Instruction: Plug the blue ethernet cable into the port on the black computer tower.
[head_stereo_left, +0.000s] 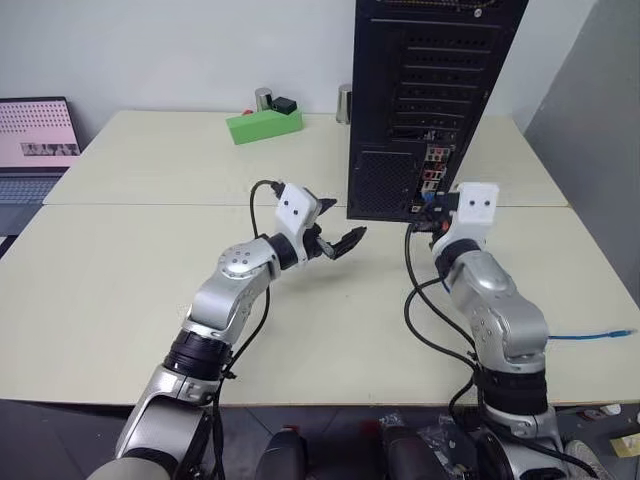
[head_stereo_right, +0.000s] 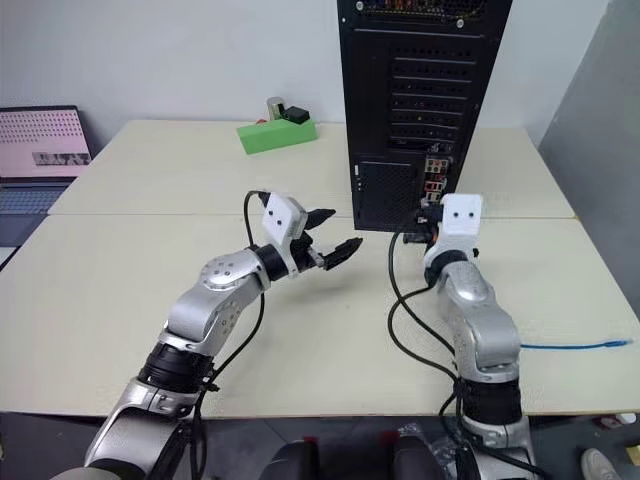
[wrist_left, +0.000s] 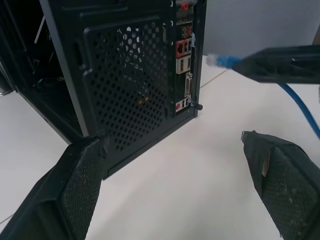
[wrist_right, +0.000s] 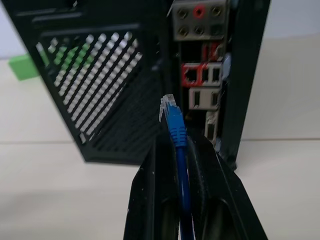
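The black computer tower stands upright at the back of the table, its rear face toward me. Its coloured connector strip holds the port, a small socket in a red frame. My right gripper is shut on the blue ethernet cable. The cable's clear plug sticks out past the fingertips, pointing at the strip and a short way from it. The cable's far end lies on the table at the right. My left gripper hovers open and empty, left of the tower's base.
A green box with small items on it sits at the back. A metal cylinder stands beside the tower. A laptop is at the far left. Black robot cables loop beside my right arm.
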